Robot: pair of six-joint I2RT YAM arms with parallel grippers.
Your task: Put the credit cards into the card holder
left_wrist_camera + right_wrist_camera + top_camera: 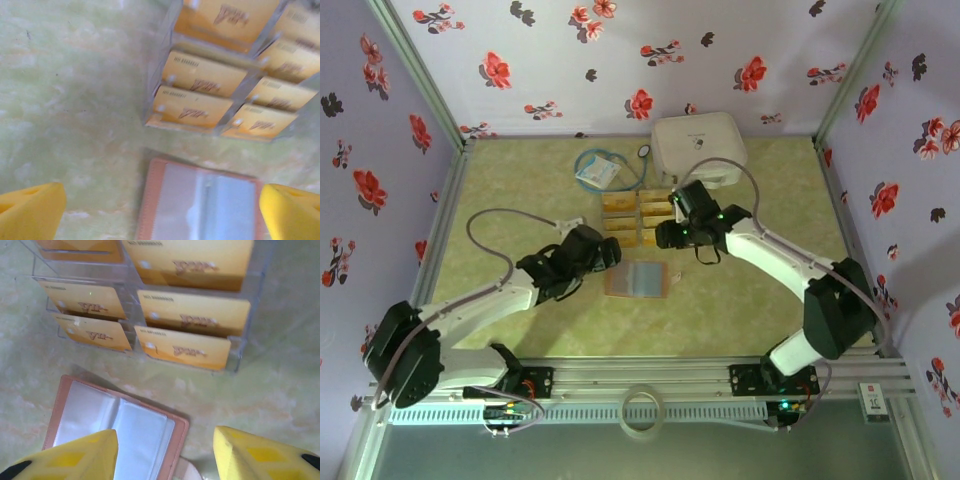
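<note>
Card holder (637, 279) flat, long axis left-right

Enclosure: three walls, back wall (640, 60), left wall (370, 150), right wall (910, 130), all covered in pale lavender print with red and dark flowers. Grey metal posts (415, 70) run up the two far corners. Table top (720, 320) is marbled yellow-green, evenly lit, shadows soft. Same marbled surface in both wrist views. Aluminium rail (660, 375) lies along the near edge.
</note>
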